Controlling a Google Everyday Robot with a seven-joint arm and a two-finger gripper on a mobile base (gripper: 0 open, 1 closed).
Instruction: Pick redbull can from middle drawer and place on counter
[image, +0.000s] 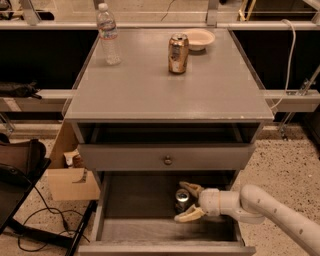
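My gripper (186, 202) is down inside the middle drawer (135, 200), reaching in from the right on its white arm (272, 211). Its two pale fingers (189, 188) are spread wide, one behind and one in front of the redbull can (182, 198). They have hold of nothing, and I cannot tell whether either finger touches the can.

The drawer is pulled out, its floor dark grey between low grey walls. The can stands right of centre on that floor. Above it sits a shut grey drawer front (125, 157) with a small round knob (168, 160), and above that the matte-grey counter (165, 95). The counter carries a gold can (178, 54), a water bottle (108, 35) and a pale bowl (199, 39) toward the back. The floor (290, 165) is speckled, with a cardboard box (70, 182) to the left of the cabinet.

The redbull can is slim and dark-bodied with a silver top. It stands upright, long axis vertical, top facing up.
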